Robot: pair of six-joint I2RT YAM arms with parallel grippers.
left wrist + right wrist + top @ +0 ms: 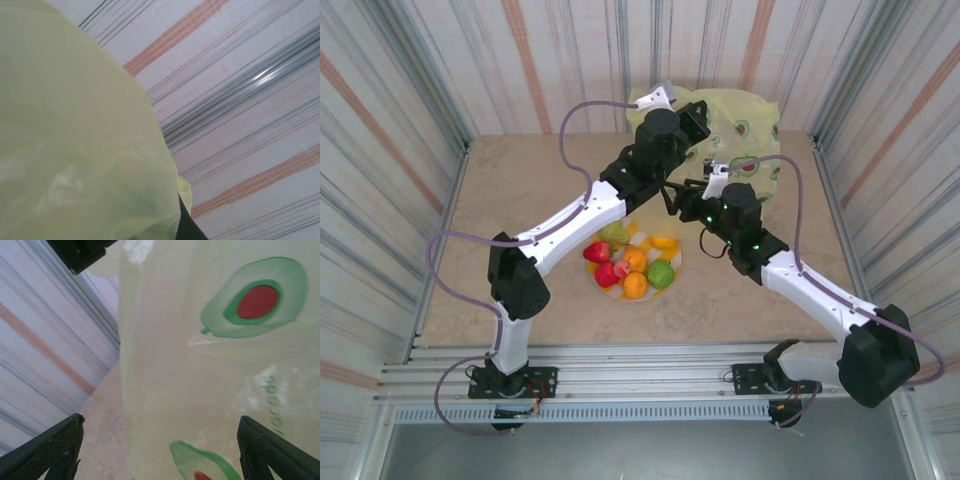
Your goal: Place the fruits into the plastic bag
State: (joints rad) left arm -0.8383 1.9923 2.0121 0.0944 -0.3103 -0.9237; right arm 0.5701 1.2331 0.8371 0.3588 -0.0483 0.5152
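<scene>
The fruits lie heaped on a striped plate [672, 262]: an orange one [635, 285], a green one [661, 274] and a red one [597, 252] among them. The yellow-green plastic bag [745, 130] with avocado prints stands at the back of the table. My left gripper [696, 122] is up at the bag's near edge and shut on the plastic bag, whose film [75, 150] drapes over one dark finger [187, 227]. My right gripper [685, 188] is open just in front of the bag [200, 365], its fingers [50, 450] wide apart with the film ahead of them.
Striped walls close in the table at the back and on both sides. The left arm [570, 225] reaches over the plate's left side. Bare tabletop [510, 190] lies to the left and in front of the plate.
</scene>
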